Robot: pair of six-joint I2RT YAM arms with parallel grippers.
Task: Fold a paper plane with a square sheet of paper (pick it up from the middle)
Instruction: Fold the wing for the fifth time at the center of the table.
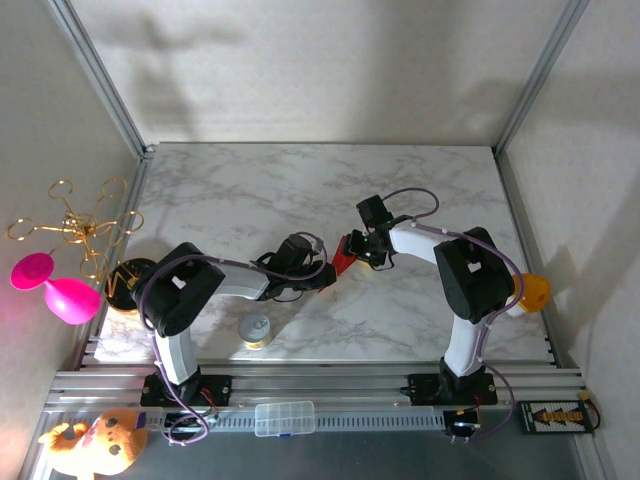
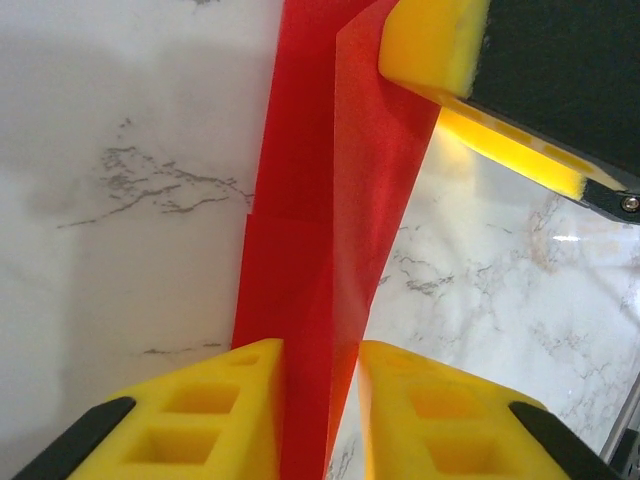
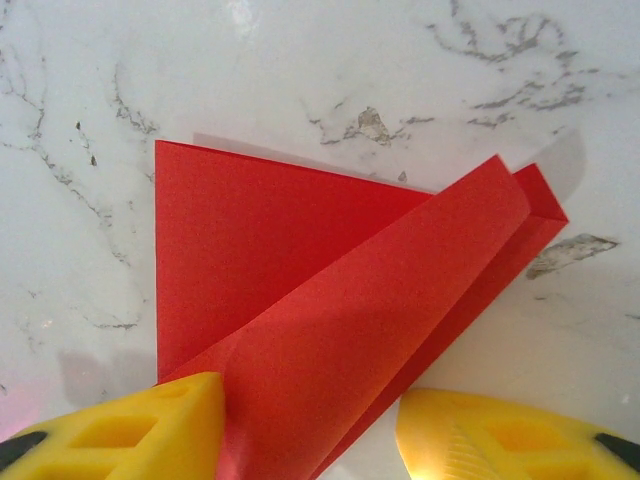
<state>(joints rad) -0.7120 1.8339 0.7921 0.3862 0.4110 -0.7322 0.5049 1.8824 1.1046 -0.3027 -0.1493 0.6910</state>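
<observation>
The square sheet of paper (image 1: 345,252) is bright red and folded into layered creased flaps, lying mid-table on the marble between both grippers. In the left wrist view the paper (image 2: 310,200) runs up between the yellow fingers of my left gripper (image 2: 320,400). Its left finger touches the paper and a thin strip of marble shows before the right finger. My right gripper (image 3: 310,430) straddles the paper's (image 3: 300,270) raised flap, jaws apart, its left finger against the paper and its right finger clear of it. One right-gripper finger (image 2: 430,50) rests over the paper's far end. The two grippers (image 1: 330,268) (image 1: 365,245) nearly meet.
A small round jar (image 1: 256,330) stands near the table's front edge by the left arm. A pink balloon-like toy (image 1: 60,290) and a gold wire stand (image 1: 75,225) sit off the left edge, an orange object (image 1: 532,292) off the right. A clear box (image 1: 284,418) lies on the front rail.
</observation>
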